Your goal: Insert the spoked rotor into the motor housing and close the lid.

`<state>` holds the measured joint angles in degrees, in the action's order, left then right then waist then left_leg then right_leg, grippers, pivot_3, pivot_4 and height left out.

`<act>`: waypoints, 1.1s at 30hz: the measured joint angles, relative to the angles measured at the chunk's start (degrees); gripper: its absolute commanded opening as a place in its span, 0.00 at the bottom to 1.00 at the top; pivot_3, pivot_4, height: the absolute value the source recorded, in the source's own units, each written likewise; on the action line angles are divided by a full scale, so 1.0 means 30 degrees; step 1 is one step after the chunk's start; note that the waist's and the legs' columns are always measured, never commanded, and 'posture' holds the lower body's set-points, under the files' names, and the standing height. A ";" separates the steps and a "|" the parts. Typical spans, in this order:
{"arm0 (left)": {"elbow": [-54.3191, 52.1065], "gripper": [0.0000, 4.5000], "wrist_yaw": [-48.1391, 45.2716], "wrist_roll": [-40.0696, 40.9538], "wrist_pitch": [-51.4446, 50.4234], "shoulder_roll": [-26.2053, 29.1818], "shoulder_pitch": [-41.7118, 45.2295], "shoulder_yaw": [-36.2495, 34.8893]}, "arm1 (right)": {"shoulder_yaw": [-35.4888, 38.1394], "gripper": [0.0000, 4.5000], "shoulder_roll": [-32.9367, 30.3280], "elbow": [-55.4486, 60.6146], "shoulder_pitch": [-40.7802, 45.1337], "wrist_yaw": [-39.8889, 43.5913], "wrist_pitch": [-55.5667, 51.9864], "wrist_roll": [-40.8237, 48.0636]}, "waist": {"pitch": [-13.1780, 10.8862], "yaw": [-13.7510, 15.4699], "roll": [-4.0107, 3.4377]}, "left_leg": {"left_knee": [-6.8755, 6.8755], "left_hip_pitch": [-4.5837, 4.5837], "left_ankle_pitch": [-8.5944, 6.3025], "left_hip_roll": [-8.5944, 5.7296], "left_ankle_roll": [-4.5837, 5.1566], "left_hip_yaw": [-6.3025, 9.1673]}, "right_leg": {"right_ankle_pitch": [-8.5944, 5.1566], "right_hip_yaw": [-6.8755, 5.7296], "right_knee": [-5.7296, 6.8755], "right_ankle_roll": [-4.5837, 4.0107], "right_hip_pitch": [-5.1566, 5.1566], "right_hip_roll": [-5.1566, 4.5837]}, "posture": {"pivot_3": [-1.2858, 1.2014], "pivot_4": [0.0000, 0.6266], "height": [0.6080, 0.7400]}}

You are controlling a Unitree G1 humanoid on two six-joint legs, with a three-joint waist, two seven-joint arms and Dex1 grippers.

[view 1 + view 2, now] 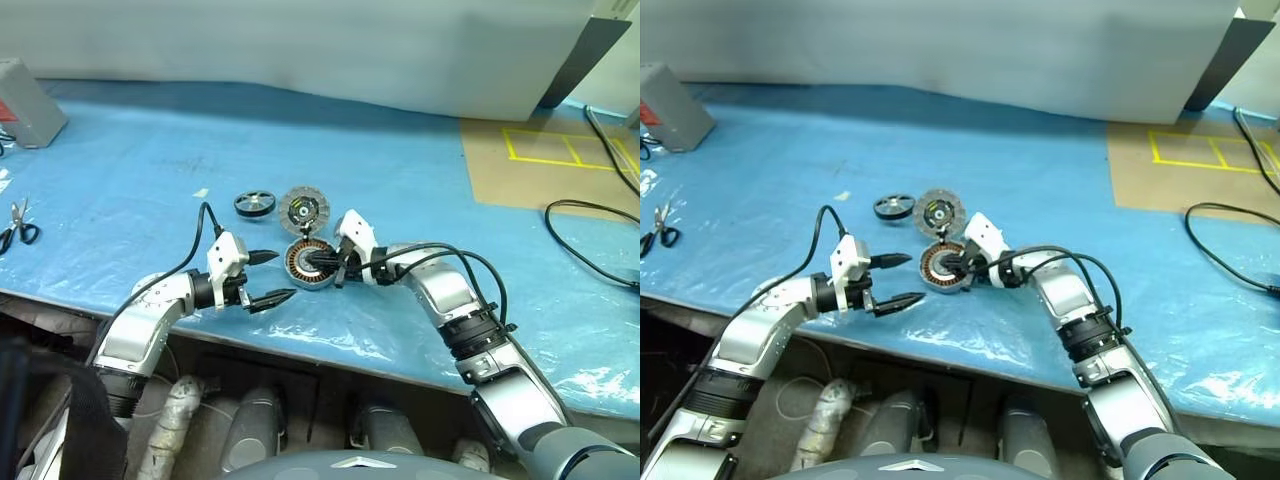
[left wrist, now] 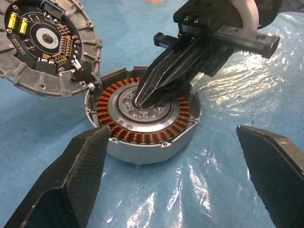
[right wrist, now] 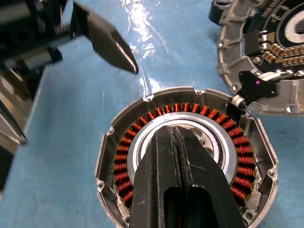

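Note:
The motor housing (image 1: 297, 267), a silver cup with copper windings, sits on the blue sheet near the table's front edge. My right gripper (image 1: 326, 262) is shut, and its closed tips rest on the silver centre of the housing (image 2: 142, 107). The lid (image 1: 304, 211), lying open-side up with a circuit board showing, rests just behind the housing and is joined to it by a short wire. The spoked rotor (image 1: 255, 204), a small black wheel, lies flat to the left of the lid. My left gripper (image 1: 277, 276) is open, just left of the housing, with nothing between its fingers.
Scissors (image 1: 17, 226) lie at the far left edge. A grey box (image 1: 25, 103) stands at the back left. A black cable (image 1: 590, 250) runs across the right side near a brown board (image 1: 550, 165) with yellow tape.

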<state>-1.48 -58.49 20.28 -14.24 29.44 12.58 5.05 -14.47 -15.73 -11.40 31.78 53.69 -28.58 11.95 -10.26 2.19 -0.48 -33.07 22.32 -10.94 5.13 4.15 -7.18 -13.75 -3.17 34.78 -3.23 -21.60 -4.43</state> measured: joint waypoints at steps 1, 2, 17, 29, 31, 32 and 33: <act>0.0000 1.00 0.0000 0.0002 0.0000 -0.0006 0.0000 0.0000 | 0.0141 0.00 0.0073 0.0201 0.0067 0.0003 -0.0325 0.0261 | 0.0000 0.0000 0.0000 | -0.0001 0.0044 0.0020 0.0006 0.0034 -0.0001 | -0.0003 -0.0008 0.0002 -0.0007 -0.0056 0.0004 | 0.52 0.24 1.00; 0.0000 1.00 0.0002 0.0009 -0.0007 -0.0018 0.0001 -0.0001 | 0.0178 0.00 0.0091 0.0434 0.0218 0.0002 -0.0586 0.0443 | 0.0000 -0.0007 0.0001 | -0.0004 0.0112 0.0022 0.0015 0.0036 -0.0004 | -0.0003 -0.0012 0.0009 -0.0012 -0.0131 0.0009 | 0.52 0.24 1.00; -0.0008 1.00 0.0056 0.0010 -0.0070 -0.0152 -0.0043 -0.0005 | -0.1354 0.00 -0.0232 0.0084 0.0194 -0.0687 0.0481 -0.1142 | 0.0007 0.0056 0.0001 | 0.0007 -0.0112 -0.0007 0.0068 -0.0080 -0.0017 | -0.0020 -0.0041 0.0004 -0.0055 0.0097 0.0028 | 0.52 0.24 1.00; -0.0199 1.00 0.0111 0.0127 -0.0570 -0.0211 0.0141 -0.0005 | 0.0951 0.00 0.0343 0.1642 0.0380 -0.0108 -0.3583 0.2797 | -0.0016 0.0047 -0.0004 | 0.0045 0.0044 0.0009 0.0070 -0.0092 -0.0019 | -0.0026 -0.0041 0.0000 -0.0083 -0.0087 0.0039 | 0.52 0.24 1.00; -0.0430 1.00 0.0261 0.0279 -0.0813 -0.0331 0.0176 -0.0005 | -0.0814 0.00 -0.0339 0.0882 0.0106 -0.0382 -0.2375 0.1019 | -0.0015 0.0040 -0.0003 | 0.0044 0.0060 0.0012 0.0070 -0.0099 -0.0019 | -0.0026 -0.0043 0.0000 -0.0083 -0.0102 0.0039 | 0.52 0.24 1.00; -0.0483 1.00 0.0309 0.0312 -0.0888 -0.0339 0.0170 -0.0009 | -0.1119 0.00 -0.0305 0.0755 0.0005 -0.0417 -0.1584 0.0693 | -0.0016 0.0039 -0.0006 | 0.0043 0.0068 0.0015 0.0070 -0.0104 -0.0026 | -0.0026 -0.0042 0.0003 -0.0083 -0.0113 0.0038 | 0.52 0.24 1.00; -0.0524 1.00 0.0425 0.0312 -0.0985 -0.0345 0.0208 -0.0006 | -0.1582 0.00 -0.0325 0.0566 0.0175 -0.0515 -0.0783 0.0150 | -0.0010 0.0032 -0.0010 | 0.0043 0.0045 0.0019 0.0071 -0.0111 -0.0027 | -0.0025 -0.0041 0.0016 -0.0083 -0.0103 0.0038 | 0.52 0.24 1.00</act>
<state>-3.05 -57.22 21.22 -17.19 28.41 13.20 5.03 -19.22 -16.71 -9.70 32.31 52.15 -30.93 12.40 -10.29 2.28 -0.51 -32.94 22.45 -10.88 5.35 3.82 -7.26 -13.83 -3.29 34.83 -3.48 -21.91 -4.32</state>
